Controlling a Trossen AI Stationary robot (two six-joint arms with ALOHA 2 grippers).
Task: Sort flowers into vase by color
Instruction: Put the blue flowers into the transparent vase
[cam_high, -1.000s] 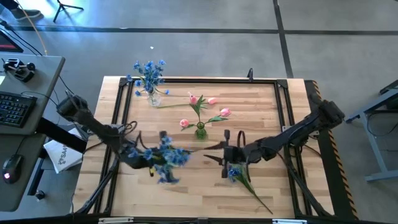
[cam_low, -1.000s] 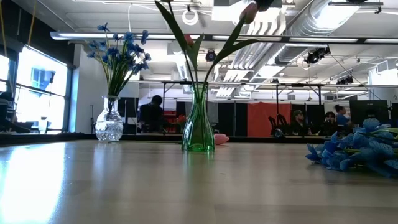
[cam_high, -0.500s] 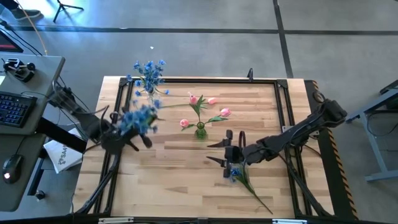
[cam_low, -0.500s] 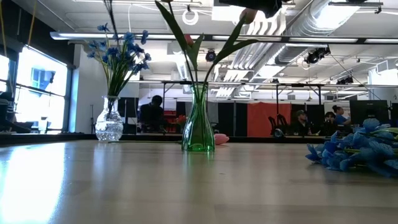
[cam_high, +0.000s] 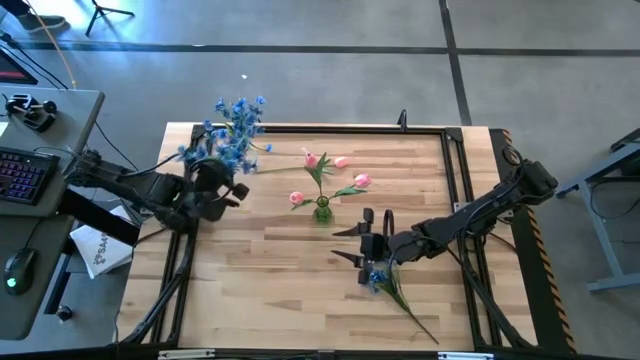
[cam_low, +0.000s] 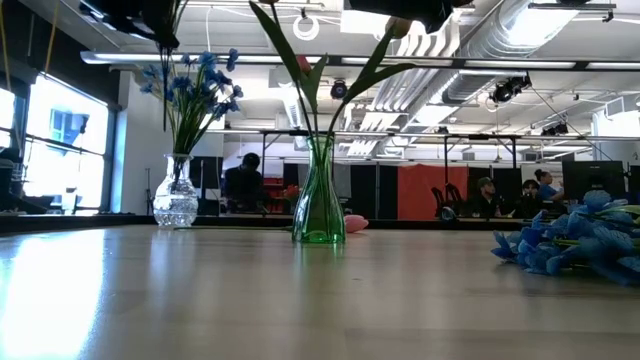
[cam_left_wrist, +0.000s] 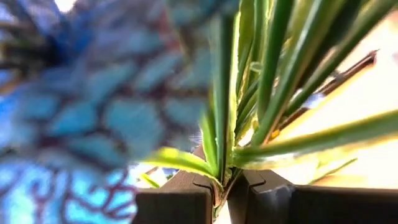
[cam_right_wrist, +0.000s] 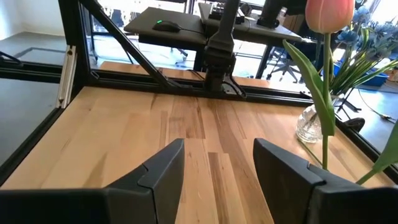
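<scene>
Right gripper (cam_high: 366, 248): open, empty, lower centre, over a blue spray (cam_high: 377, 279) lying on the table (cam_high: 300, 290).
Left gripper (cam_left_wrist: 219, 194): shut on blue stems (cam_left_wrist: 272, 74), upper left.
Clear vase (cam_high: 247, 156): just beyond; stems to be held upright, lowered into the neck.

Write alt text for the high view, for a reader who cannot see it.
Seen from above, the left claw carries a blue flower spray near the clear vase of blue flowers. The right claw hangs open above a blue spray lying on the table.
</scene>
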